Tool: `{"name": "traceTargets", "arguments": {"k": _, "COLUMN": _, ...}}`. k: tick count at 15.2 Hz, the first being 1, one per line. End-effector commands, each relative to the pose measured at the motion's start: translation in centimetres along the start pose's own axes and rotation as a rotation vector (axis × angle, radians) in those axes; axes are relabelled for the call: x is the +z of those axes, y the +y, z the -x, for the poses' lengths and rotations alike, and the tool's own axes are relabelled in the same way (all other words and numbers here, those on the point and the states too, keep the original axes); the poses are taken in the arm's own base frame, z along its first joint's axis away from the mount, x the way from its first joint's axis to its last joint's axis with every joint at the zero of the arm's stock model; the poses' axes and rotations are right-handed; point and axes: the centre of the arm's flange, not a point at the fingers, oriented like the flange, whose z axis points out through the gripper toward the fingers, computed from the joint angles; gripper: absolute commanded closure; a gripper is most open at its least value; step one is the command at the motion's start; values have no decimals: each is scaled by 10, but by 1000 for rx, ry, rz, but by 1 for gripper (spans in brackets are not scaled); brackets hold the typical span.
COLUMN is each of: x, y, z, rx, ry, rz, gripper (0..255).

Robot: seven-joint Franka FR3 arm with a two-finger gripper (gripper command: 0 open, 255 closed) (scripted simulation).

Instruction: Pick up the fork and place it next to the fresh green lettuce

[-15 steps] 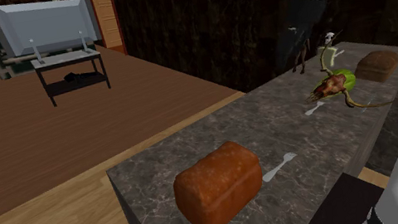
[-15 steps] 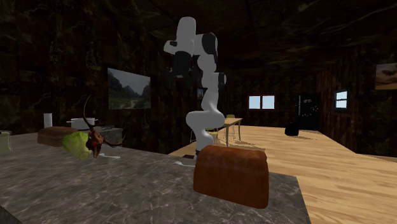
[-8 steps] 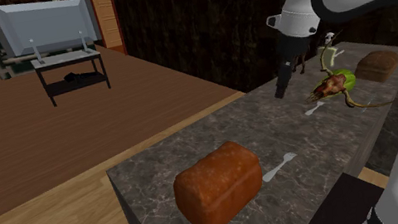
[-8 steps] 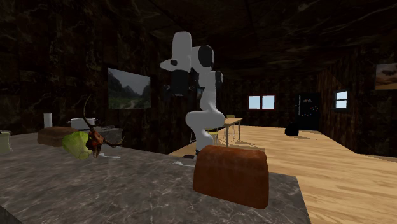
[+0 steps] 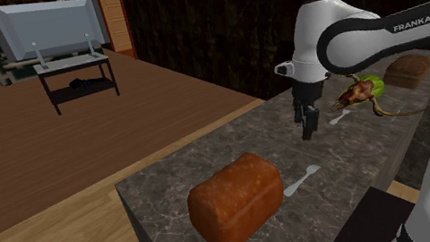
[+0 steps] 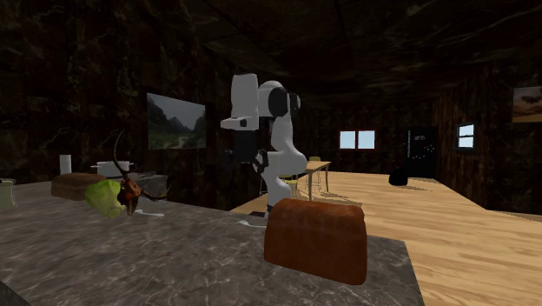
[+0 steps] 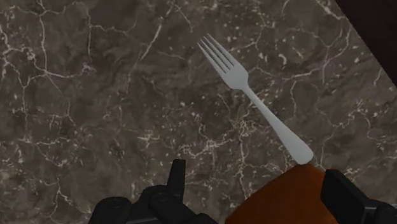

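Fork (image 7: 253, 97) lies flat and untouched on the dark marble worktop (image 7: 95, 95), out ahead of the fingers (image 7: 176, 180), which are spread wide and empty above it. Its handle end sits just beside the brown bread loaf (image 7: 286, 200). The lettuce (image 5: 372, 86) is well apart, further along.

Two brown loaves (image 5: 236, 203) (image 5: 408, 70), two pale utensils (image 5: 303, 182) (image 5: 340, 116) (one plainly a fork (image 7: 256, 101)), one lettuce (image 5: 372, 84).
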Motion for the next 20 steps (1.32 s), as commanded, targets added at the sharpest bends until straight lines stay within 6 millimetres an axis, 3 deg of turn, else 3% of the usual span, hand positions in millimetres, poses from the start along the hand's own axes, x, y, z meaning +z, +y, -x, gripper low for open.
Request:
{"name": "traceTargets", "arguments": {"k": 1, "x": 28, "y": 1, "z": 2, "rx": -95, "ry": -28, "rz": -16, "gripper": 0}}
{"name": "traceTargets", "arguments": {"k": 8, "x": 120, "y": -1, "z": 4, "rx": -410, "ry": -125, "rz": -71, "gripper": 0}}
{"name": "traceTargets", "arguments": {"k": 16, "x": 164, "y": -3, "z": 11, "rx": -427, "ry": -131, "rz": -74, "gripper": 0}}
{"name": "traceTargets", "arguments": {"k": 20, "x": 164, "y": -3, "z": 11, "rx": -427, "ry": -131, "rz": -74, "gripper": 0}}
